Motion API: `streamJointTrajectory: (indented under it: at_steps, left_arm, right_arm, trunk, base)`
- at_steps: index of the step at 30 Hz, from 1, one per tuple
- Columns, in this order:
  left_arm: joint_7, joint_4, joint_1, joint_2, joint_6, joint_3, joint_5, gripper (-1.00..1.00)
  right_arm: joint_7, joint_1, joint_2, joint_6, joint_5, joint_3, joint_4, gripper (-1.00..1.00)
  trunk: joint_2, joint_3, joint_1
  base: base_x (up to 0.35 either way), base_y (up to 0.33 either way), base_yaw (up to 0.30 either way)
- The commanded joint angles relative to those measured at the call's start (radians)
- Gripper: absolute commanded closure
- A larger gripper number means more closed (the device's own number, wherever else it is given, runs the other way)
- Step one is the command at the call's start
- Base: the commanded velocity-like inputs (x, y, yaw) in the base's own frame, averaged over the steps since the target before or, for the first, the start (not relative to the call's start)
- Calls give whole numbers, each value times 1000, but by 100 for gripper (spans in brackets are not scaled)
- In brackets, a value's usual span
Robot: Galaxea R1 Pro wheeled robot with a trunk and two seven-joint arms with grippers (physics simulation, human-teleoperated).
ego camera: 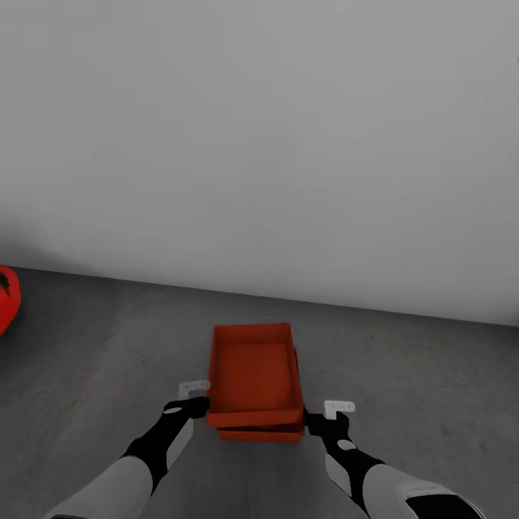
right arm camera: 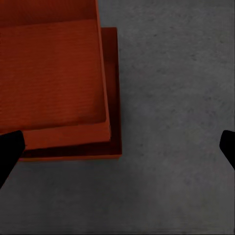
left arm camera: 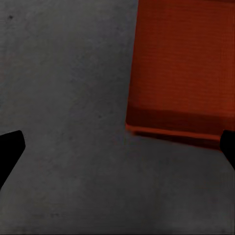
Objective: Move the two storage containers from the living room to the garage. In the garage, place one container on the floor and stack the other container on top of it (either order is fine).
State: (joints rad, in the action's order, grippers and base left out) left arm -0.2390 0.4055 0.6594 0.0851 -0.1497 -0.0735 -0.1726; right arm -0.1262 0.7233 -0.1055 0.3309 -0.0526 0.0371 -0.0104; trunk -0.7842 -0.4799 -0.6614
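The two storage containers, orange-red bins, sit stacked on the dark grey concrete floor (ego camera: 418,375) of the garage. The upper container (ego camera: 254,367) rests slightly offset on the lower container (ego camera: 261,435), whose rim shows along the near side and one long side. My left gripper (ego camera: 196,405) is at the stack's near left corner, and my right gripper (ego camera: 318,420) at its near right corner. In the left wrist view the left gripper (left arm camera: 117,152) is open above the floor beside the upper bin (left arm camera: 183,63). The right gripper (right arm camera: 117,149) is open too, mostly above the floor beside the upper bin (right arm camera: 49,73) and lower bin (right arm camera: 113,88).
A plain white-grey wall (ego camera: 259,144) stands just behind the stack. A red object (ego camera: 6,299) shows at the left edge of the head view. Bare concrete stretches to either side of the bins.
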Motion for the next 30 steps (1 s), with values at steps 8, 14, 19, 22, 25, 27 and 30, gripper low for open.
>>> streamJointTrajectory:
  at_steps: [8,14,19,22,25,27,30]
  left_arm:
    - [-8,3,0,-1,-5,-8,-10,-100]
    - [-8,3,0,-1,-5,-9,-10,-100]
    - [-8,3,0,-1,-5,-9,-10,-100]
    - [-8,3,0,-1,-5,-9,-10,-100]
    - [-8,3,0,-1,-5,-9,-10,-100]
    - [-8,3,0,-1,-5,-10,-10,-100]
    - [-8,4,0,-1,-5,-11,-10,-100]
  right_arm:
    - [-3,1,0,3,-6,4,1,-100]
    - [-3,1,0,3,-7,4,1,-100]
    - [-3,1,0,3,-7,4,1,-100]
    - [-3,1,0,3,-6,4,1,-100]
    - [-3,1,0,3,-6,4,1,-100]
    - [-3,1,0,3,-6,4,1,-100]
    - [-3,1,0,3,-6,4,1,-100]
  trunk:
    - [-1,-1,0]
    - [-1,-1,0]
    - [-1,-1,0]
    - [-1,-1,0]
    - [-1,-1,0]
    - [-1,-1,0]
    - [-1,-1,0]
  base:
    - [-346,0,0]
    - [-346,0,0]
    - [-346,0,0]
    - [-346,0,0]
    - [-346,0,0]
    - [-346,0,0]
    - [-346,0,0]
